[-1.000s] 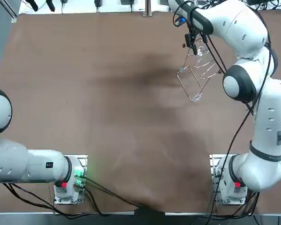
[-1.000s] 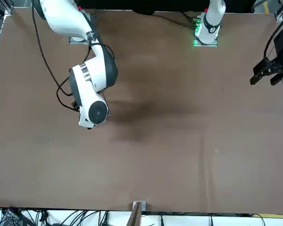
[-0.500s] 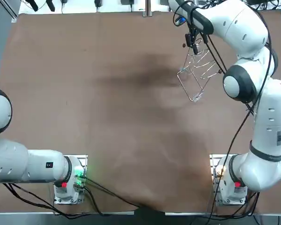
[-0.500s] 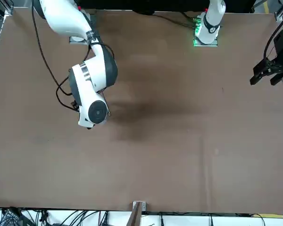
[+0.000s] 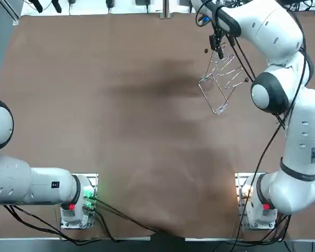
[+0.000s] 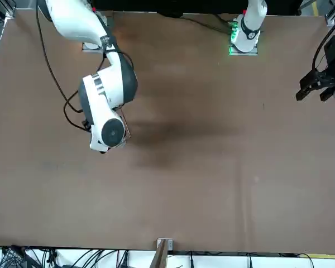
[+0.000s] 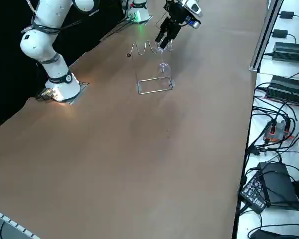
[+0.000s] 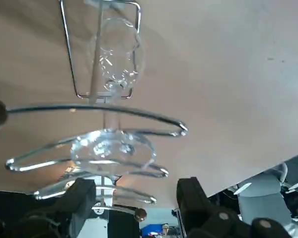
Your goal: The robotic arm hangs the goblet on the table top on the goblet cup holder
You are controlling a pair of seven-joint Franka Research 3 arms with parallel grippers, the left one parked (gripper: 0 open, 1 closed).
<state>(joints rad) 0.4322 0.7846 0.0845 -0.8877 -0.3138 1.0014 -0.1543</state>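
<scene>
Hovering with fingers spread and empty, tool [image 8: 136,191] just beside the foot of the goblet [image 8: 111,148], hung bowl-down with stem upright across the rails of the holder [image 8: 154,119] above the worktop [image 8: 213,74], probably free to back straight out along those rails.

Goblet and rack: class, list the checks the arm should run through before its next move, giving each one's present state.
1. Foot of the goblet rests on the goblet cup holder rails: ok.
2. Bowl hangs below the rails: ok.
3. The right gripper is open beside the holder's rails: ok.
4. Its fingers are apart from the glass: ok.
5. Holder stands upright on the table: ok.
6. Foot pushed fully to the slot's end: cannot tell.
</scene>
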